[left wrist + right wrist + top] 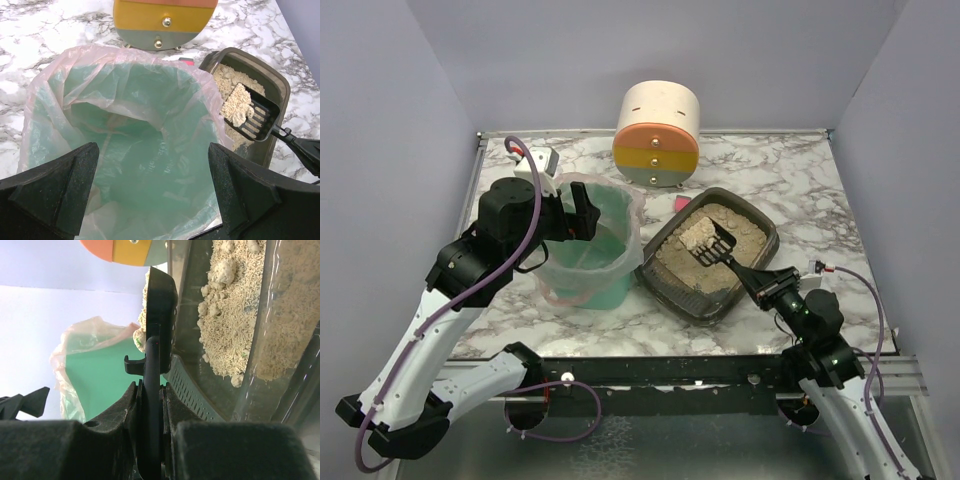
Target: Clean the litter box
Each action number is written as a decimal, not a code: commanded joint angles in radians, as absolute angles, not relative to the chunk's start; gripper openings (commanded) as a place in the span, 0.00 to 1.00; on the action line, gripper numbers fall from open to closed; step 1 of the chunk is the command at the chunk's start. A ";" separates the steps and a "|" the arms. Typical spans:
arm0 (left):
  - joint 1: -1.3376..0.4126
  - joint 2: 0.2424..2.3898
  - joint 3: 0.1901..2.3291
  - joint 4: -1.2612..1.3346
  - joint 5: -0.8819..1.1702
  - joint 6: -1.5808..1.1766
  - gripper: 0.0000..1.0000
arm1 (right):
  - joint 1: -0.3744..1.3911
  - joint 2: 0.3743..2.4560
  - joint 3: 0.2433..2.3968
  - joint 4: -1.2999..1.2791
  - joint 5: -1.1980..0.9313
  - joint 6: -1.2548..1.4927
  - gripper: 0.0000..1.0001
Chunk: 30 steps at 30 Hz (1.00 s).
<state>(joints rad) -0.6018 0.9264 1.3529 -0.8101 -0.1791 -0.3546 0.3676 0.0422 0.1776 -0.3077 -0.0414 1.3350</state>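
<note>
Bin (612,293) beside litter box (761,222) — cylinder (658,135) behind

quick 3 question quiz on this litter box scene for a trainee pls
1. True or false: the scoop gripped by the right tool is empty.
2. The left tool is open above: A) the green bin B) the cylinder C) the scoop
3. Fill the gap: the scoop's head is over the ___.

Key: 1 false, it carries litter clumps. 2 A. 3 litter box.
</note>
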 commanded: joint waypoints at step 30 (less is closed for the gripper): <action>-0.600 0.888 1.348 -0.810 -0.158 -0.344 0.99 | 0.376 0.007 0.250 -0.109 0.028 1.316 0.01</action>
